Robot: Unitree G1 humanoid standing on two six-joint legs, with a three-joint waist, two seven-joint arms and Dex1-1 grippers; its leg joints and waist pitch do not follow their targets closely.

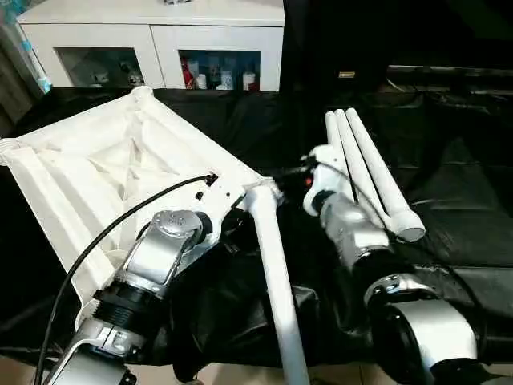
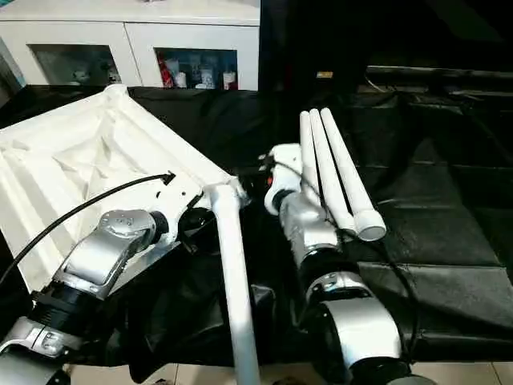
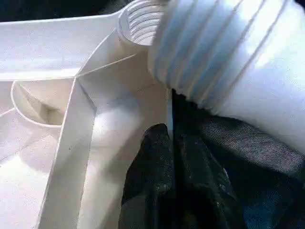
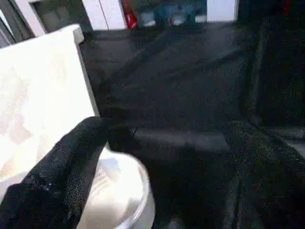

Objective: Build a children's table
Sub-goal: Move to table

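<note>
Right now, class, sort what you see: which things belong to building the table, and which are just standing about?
For the job:
- table top, upside down
- leg at its near corner
- three spare legs on the black cloth

Standing about:
- white cabinet behind
- small bottles inside the cabinet

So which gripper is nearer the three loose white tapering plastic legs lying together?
Right. The right gripper sits just beside the three loose legs; the left gripper is farther off, at the tabletop's corner.
</note>
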